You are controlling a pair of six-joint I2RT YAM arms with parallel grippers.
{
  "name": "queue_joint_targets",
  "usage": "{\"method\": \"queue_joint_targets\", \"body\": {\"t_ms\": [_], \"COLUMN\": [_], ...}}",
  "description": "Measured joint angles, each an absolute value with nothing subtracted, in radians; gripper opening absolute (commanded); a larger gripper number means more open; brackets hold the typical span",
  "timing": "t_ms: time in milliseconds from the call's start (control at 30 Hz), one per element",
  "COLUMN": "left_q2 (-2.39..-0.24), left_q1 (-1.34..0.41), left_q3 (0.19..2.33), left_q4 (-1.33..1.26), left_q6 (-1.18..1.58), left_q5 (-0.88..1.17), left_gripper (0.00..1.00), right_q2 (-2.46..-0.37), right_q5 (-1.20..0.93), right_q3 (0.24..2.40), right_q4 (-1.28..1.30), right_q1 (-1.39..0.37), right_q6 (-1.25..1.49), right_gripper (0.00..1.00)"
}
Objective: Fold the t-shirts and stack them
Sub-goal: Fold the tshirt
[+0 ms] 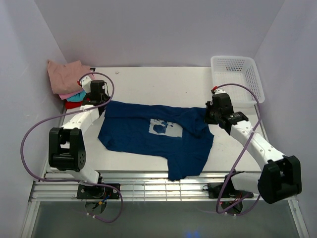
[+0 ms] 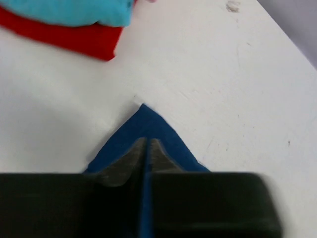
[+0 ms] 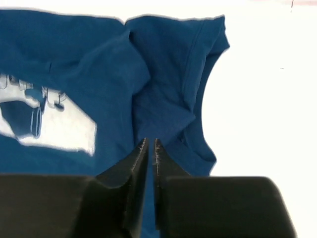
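The navy blue tee point(image 1: 148, 139) lies spread on the table, print point(image 1: 162, 127) facing up. My left gripper point(image 1: 100, 102) is at its far left corner. In the left wrist view the gripper point(image 2: 146, 141) is shut and empty above that corner of navy cloth point(image 2: 143, 121). My right gripper point(image 1: 213, 115) is at the tee's far right edge. In the right wrist view it point(image 3: 151, 141) is closed to a thin gap with nothing in it, above bunched navy cloth point(image 3: 163, 104). Folded dusty-pink point(image 1: 67, 74), pink point(image 1: 69, 94), teal point(image 1: 77, 98) and red point(image 1: 74, 105) tees are stacked at the far left.
A white mesh basket point(image 1: 235, 79) stands at the far right corner. The red tee point(image 2: 74, 39) and teal tee point(image 2: 74, 12) lie just beyond the left gripper. Grey walls close in on the left, back and right. The tee's lower part hangs near the table's front edge point(image 1: 148, 174).
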State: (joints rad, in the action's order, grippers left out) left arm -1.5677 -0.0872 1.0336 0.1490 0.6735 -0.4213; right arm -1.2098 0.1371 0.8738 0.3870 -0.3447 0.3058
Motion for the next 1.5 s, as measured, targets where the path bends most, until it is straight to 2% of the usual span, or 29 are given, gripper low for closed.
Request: {"method": "queue_joint_targets", "body": {"t_ms": [33,167,400,833,1500], "left_q2": [-1.594,-1.720,-1.874,-1.999,-2.023], "left_q1": [-0.086,-0.086,-0.087,-0.087,-0.015], "left_q3": [1.072,1.169,1.179,1.251,1.283], "left_q4": [0.134,0.096,0.091,0.087,0.110], "left_q6": [0.667,0.632,0.613,0.593,0.637], "left_q5": [-0.402,-0.316,-0.231,-0.231,-0.293], "left_gripper": [0.00,0.00,0.00,0.00,0.00], "right_q2": [-1.235,-1.411,-1.700,-1.906,-2.286], "right_q5": [0.146,0.171,0.181,0.216,0.138], "right_q3": [0.892,0.954,1.066,1.229,1.794], "right_q4": [0.381,0.318,0.288,0.292,0.368], "right_q1": [-0.345,-0.344,-0.342,-0.312,-0.239], "right_q6": [0.305,0.306,0.301,0.299,0.257], "right_gripper": [0.08,0.08,0.08,0.08,0.08]}}
